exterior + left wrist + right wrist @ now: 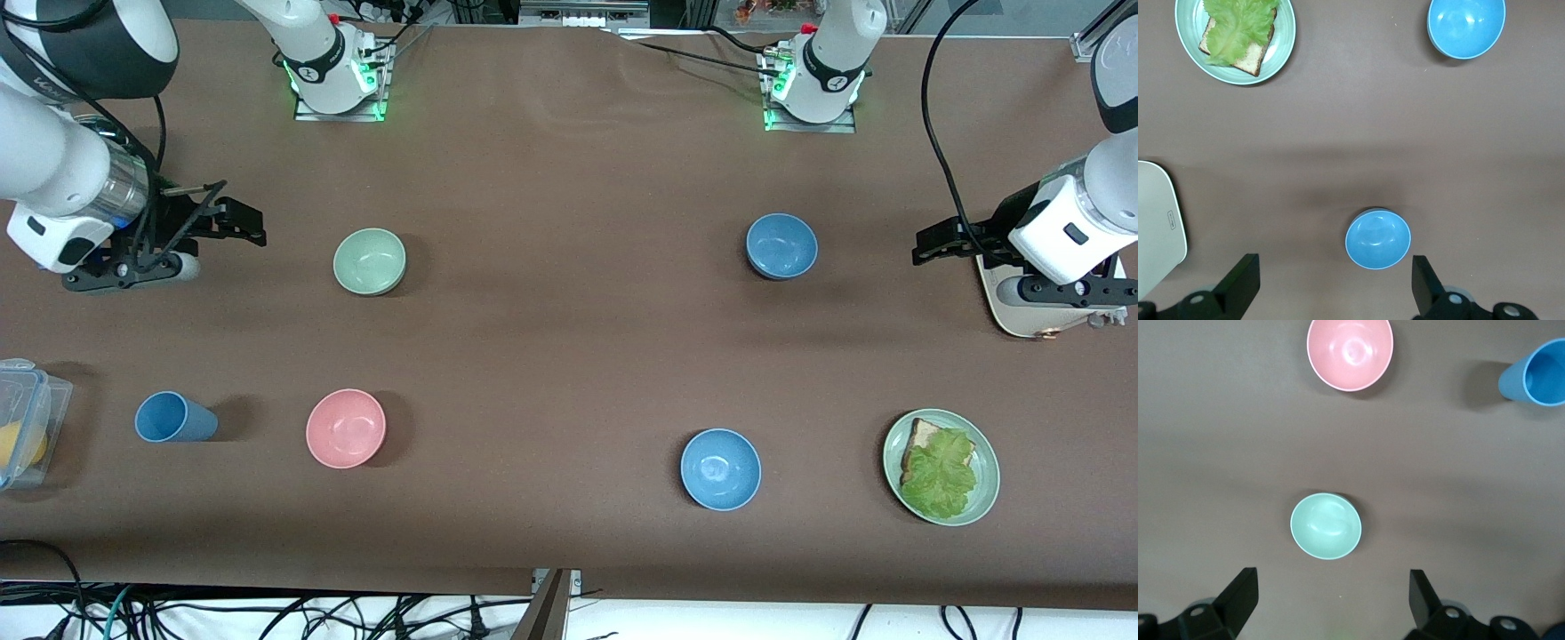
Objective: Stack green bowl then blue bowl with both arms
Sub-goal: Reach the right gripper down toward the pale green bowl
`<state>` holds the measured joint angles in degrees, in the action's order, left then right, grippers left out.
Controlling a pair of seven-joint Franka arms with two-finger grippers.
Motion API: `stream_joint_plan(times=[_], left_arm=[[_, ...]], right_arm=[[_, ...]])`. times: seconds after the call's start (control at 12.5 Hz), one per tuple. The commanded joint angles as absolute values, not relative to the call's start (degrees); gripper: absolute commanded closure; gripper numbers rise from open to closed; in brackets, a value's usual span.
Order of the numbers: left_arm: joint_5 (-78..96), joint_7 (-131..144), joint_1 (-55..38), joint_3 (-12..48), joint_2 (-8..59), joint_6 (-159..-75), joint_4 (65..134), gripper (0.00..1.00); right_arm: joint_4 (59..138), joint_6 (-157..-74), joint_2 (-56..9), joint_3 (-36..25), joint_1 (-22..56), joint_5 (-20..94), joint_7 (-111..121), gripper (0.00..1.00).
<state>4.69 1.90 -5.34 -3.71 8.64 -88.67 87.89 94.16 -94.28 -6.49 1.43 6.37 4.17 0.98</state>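
The pale green bowl [370, 261] sits upright on the brown table, toward the right arm's end; it also shows in the right wrist view [1326, 525]. My right gripper [252, 225] [1331, 603] hangs open and empty over bare table beside it, apart from it. The dusty blue bowl [781, 246] sits upright toward the left arm's end and also shows in the left wrist view [1378, 239]. My left gripper [925, 246] [1335, 287] hangs open and empty beside it, apart from it, near a white board.
A pink bowl [346, 428] and a blue cup [175, 418] lie nearer the camera than the green bowl. A brighter blue bowl [721, 469] and a green plate [985, 476] with bread and lettuce lie nearer than the blue bowl. A clear box [27, 418] and a white board [1013, 311] sit at the table's ends.
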Motion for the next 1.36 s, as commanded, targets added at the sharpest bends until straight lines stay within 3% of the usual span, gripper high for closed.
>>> stream_joint_plan(times=[0.0,0.48,0.72,0.96,1.28], left_arm=[[4.04,2.64,-5.54,-3.87,9.40,-87.28,85.96,0.00],[4.13,2.64,-5.54,-3.78,9.40,-87.28,85.96,0.00],[4.13,2.72,-5.54,-3.78,9.40,-87.28,85.96,0.00],[4.22,2.72,-5.54,-3.78,9.40,-87.28,85.96,0.00],[4.22,2.72,-5.62,-3.78,9.58,-87.28,85.96,0.00]], right_arm=[[96.50,-97.55,-6.24,0.79,6.33,4.22,1.14,0.00],[116.16,-110.89,-0.80,0.18,6.15,4.13,-0.97,0.00],[129.69,-123.97,1.66,0.70,6.24,4.13,-1.58,0.00],[137.96,-132.42,1.58,0.88,6.68,4.13,-2.29,0.00],[148.26,-151.57,-2.97,1.05,8.86,4.48,-4.64,0.00]])
